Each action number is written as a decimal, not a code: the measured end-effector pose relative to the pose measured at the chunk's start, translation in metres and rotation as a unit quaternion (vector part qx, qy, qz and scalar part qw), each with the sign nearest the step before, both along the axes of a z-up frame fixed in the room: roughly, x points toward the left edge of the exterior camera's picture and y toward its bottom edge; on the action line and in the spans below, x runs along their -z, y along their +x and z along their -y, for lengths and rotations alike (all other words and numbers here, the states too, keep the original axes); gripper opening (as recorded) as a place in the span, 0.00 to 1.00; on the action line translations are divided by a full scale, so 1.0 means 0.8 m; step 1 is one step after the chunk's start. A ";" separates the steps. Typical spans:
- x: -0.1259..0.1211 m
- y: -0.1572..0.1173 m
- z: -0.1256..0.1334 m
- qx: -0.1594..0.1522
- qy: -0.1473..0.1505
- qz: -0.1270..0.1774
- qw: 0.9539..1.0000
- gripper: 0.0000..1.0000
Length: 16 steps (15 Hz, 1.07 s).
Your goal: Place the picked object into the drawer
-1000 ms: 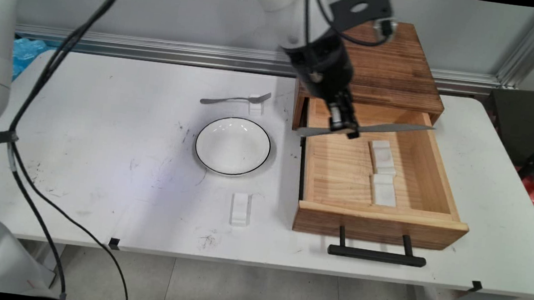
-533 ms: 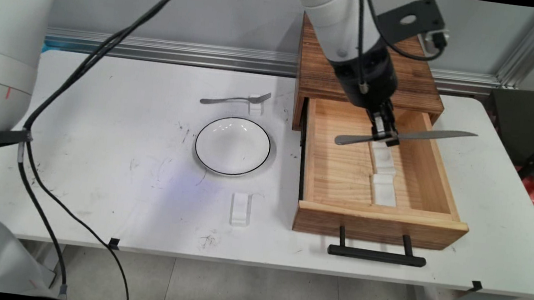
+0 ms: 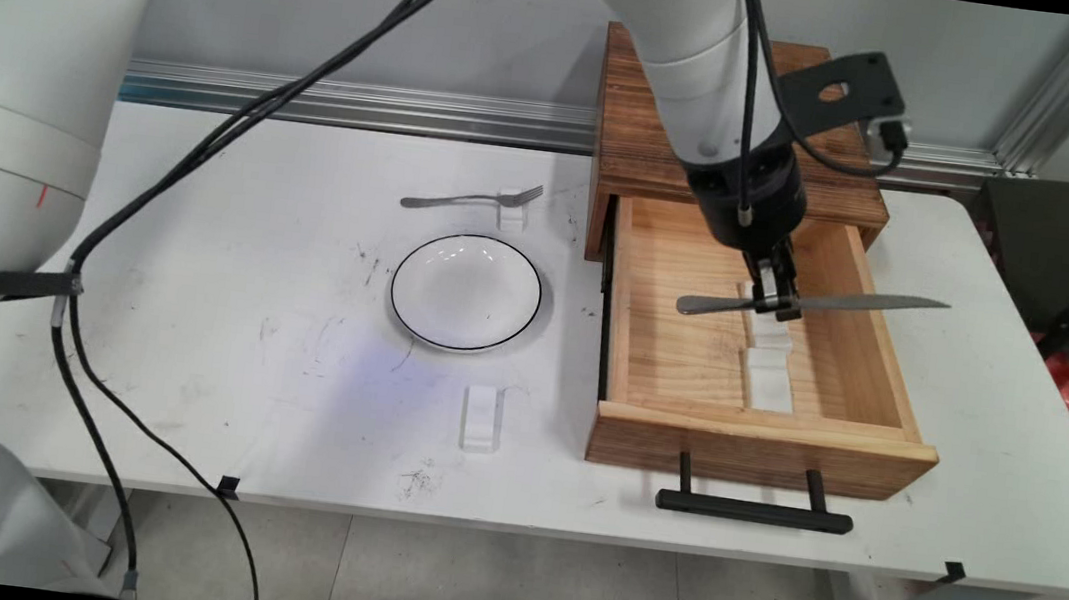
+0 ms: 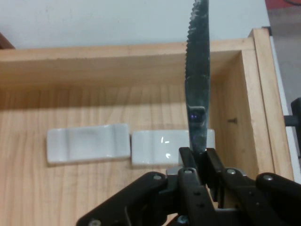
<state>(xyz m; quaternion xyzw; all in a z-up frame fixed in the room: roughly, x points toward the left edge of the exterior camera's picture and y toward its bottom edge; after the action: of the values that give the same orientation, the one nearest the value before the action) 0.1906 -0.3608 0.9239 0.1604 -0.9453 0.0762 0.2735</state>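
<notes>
Gripper [image 3: 779, 306] clamped on knife [image 3: 811, 303] mid-length, held level over open wooden drawer [image 3: 679, 357]. Handle juts one side of fingers [image 4: 188, 162], serrated blade other side, tip cut off in hand view. Two white rests [image 4: 88, 143] on drawer floor below fingers; nearer one partly hidden, seemingly untouched.

The white arm descends from the top centre of the main view, slanting down and to the right, with black cables strung along it from the left side of the frame. Its black wrist section points down at a slant, right of centre. The black two-finger gripper [image 3: 778, 303] hangs below it with fingers pressed close together, clamped on a knife [image 3: 856, 302]. In the hand view the fingers [image 4: 188, 162] rise from the bottom edge, pinching the blade near bottom centre.
</notes>
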 end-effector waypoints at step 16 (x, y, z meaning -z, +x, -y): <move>0.072 0.010 -0.007 -0.029 0.026 0.034 0.999 0.00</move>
<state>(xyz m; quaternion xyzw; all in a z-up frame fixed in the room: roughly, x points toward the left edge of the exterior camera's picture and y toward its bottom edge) 0.1989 -0.3550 0.8663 0.1923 -0.9507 0.0650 0.2343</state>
